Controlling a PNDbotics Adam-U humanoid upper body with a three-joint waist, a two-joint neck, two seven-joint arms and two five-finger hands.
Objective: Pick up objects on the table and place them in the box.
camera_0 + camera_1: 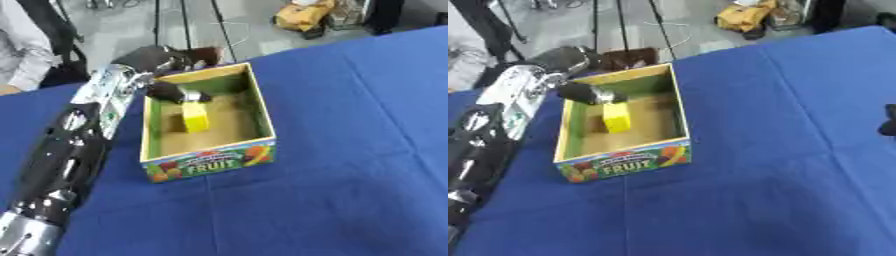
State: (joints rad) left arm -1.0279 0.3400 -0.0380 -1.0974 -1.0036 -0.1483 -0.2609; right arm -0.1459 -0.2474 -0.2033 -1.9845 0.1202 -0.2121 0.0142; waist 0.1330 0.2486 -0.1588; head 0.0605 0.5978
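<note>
Blue cloth covers the table [350, 150], where the left hand [175, 92] is reached into the fruit box [262, 120] and has let go of a yellow block [195, 119].

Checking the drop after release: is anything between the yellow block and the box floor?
Nothing visible is. The left hand reaches over the box wall and has let go of the yellow block inside it, over bare brown floor. Whether the block already touches the floor, I cannot tell.
</note>
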